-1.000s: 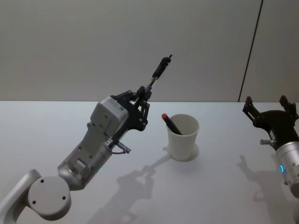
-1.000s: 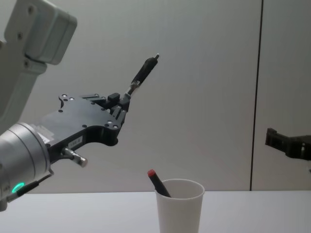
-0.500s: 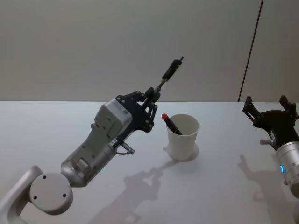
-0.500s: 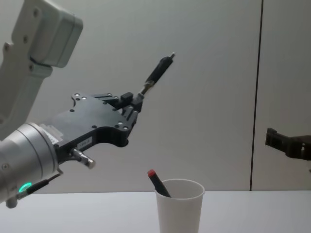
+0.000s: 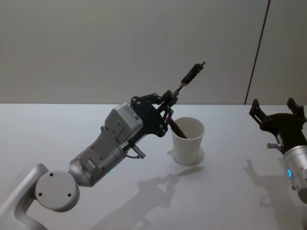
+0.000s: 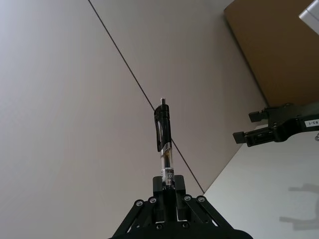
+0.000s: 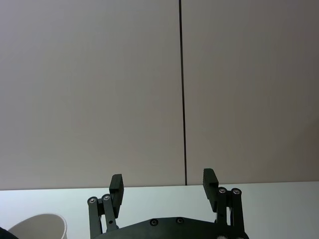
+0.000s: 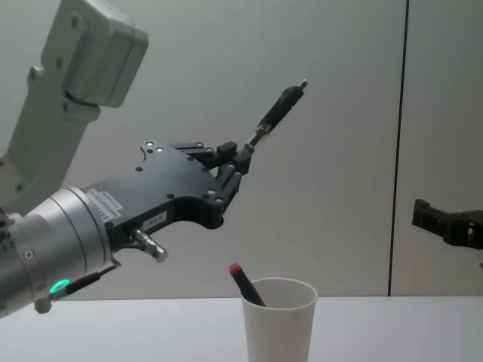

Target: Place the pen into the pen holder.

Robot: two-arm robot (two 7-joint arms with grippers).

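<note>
Left, raised high: left gripper [image 5: 168, 96], pinching a slim black clear-barrelled pen [image 5: 190, 75] by its lower end, tip tilted up and rightward. Below, leaning inside the plain white paper cup [image 8: 278, 324]: a black red-ended marker pen [image 8: 245, 281]. Far right: right gripper [image 5: 272, 104], fingers spread, holding nothing.

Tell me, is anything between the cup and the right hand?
Nothing: the head view shows bare table between cup and right hand. The left hand holds a pen left of the cup.
</note>
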